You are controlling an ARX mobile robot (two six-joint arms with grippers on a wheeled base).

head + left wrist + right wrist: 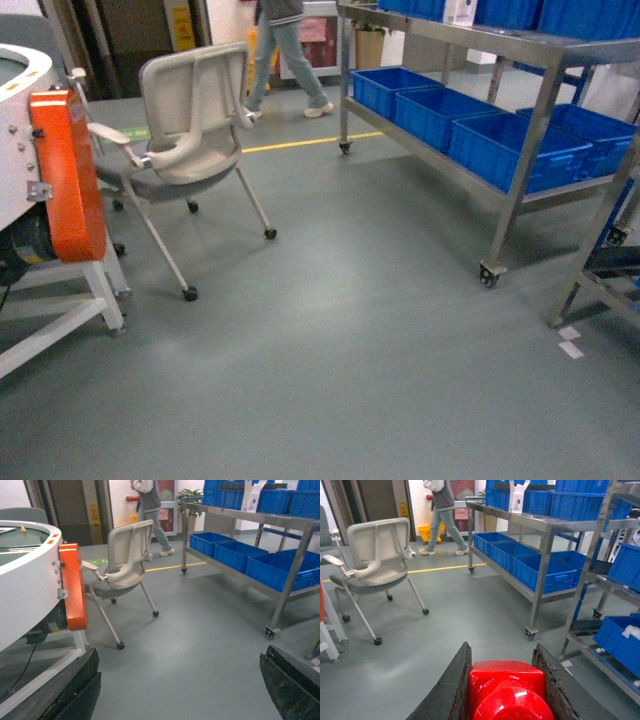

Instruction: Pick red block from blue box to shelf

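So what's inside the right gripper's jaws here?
The red block, stud facing the camera, pinched between both fingers of the right gripper. Its lower part runs out of frame.

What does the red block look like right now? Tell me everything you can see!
The red block is a small, shiny red plastic brick, seen only in the right wrist view. Light glints off its smooth surface. A round stud bulges toward the camera at the bottom edge of the picture. The right tool is shut on it, with a dark, worn finger pressed against each side. It is held up above the grey floor, with the steel shelf ahead.
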